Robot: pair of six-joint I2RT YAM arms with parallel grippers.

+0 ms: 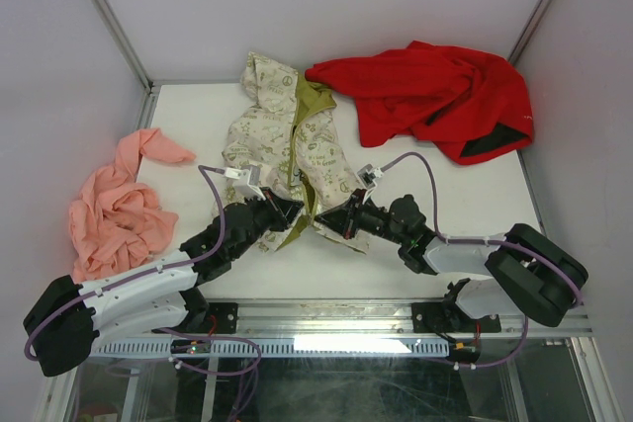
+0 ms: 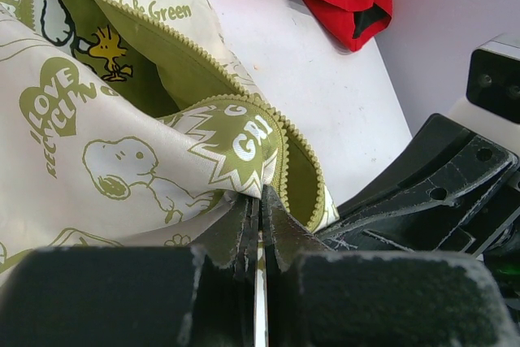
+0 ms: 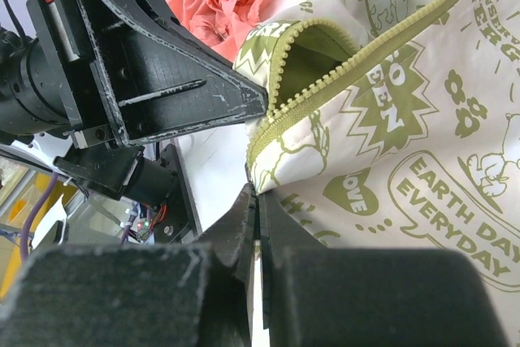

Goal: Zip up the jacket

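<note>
On the tabletop [image 1: 475,210], from its middle to the far edge, the jacket [image 1: 262,135] lies unzipped. The left arm [image 1: 148,284] and right arm [image 1: 465,254] each have jaws closed on its near hem.

Olive print on the jacket [image 3: 455,119]: "EARTH DAY EVERYDAY", "LOVE", "Good To Be Green"
</note>
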